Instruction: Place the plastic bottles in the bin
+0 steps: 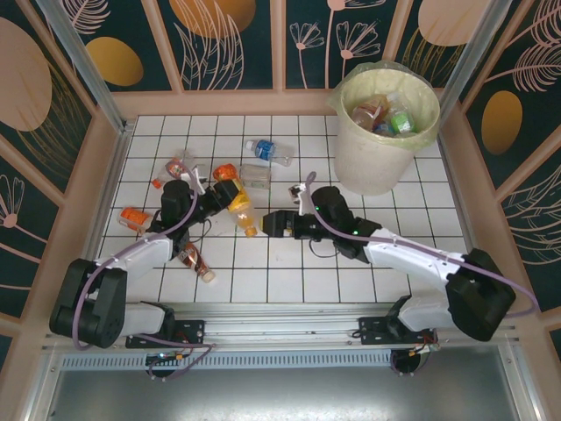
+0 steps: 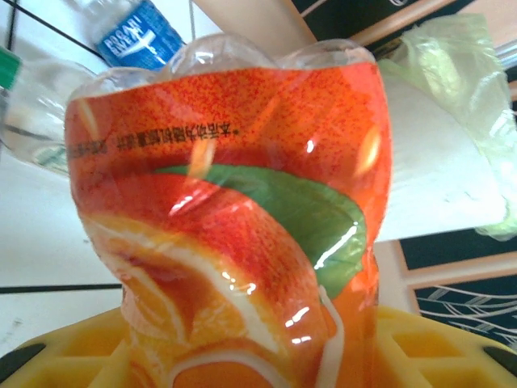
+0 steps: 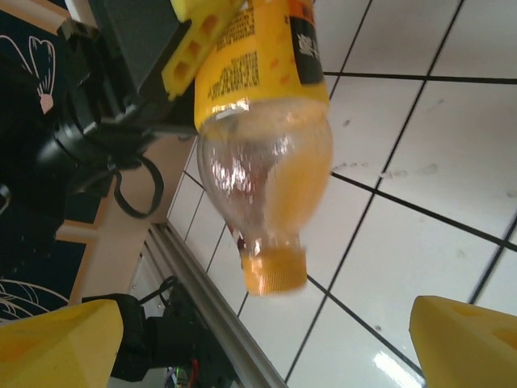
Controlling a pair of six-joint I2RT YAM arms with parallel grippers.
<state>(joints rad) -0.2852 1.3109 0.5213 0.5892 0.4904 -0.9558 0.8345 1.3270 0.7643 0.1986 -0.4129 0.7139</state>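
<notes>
From where I stand, the left gripper (image 1: pixel 228 195) is clenched on an orange-labelled bottle (image 1: pixel 242 213). Its yellow fingers (image 2: pixel 73 352) press in on either side of the label (an orange slice and a green leaf, very close in the left wrist view). The bottle's neck juts out past those fingers, and its orange cap (image 3: pixel 276 272) points towards the right gripper (image 1: pixel 277 222).

That right gripper is released, its jaws spread wide with nothing between them. The cap sits just ahead of it, apart from both of its yellow fingertips (image 3: pixel 56 343).

The bin (image 1: pixel 355 158) stands well apart from the right gripper, beyond it and off to its right. A pale bag is draped over its rim, and a few bottles (image 1: pixel 386 114) already lie inside.

More bottles lie on the white tiled table (image 1: pixel 289 281) around the left gripper:
- A clear crushed bottle is just beyond it.
- A blue-labelled bottle (image 1: pixel 267 152) is farther out again.
- A red-capped bottle (image 1: pixel 178 167) is to the gripper's left.
- An orange-wrapped bottle (image 1: pixel 133 218) lies farther left, beside the left arm.
- A brown bottle (image 1: pixel 195 261) rests behind the gripper, nearer the arm bases.
</notes>
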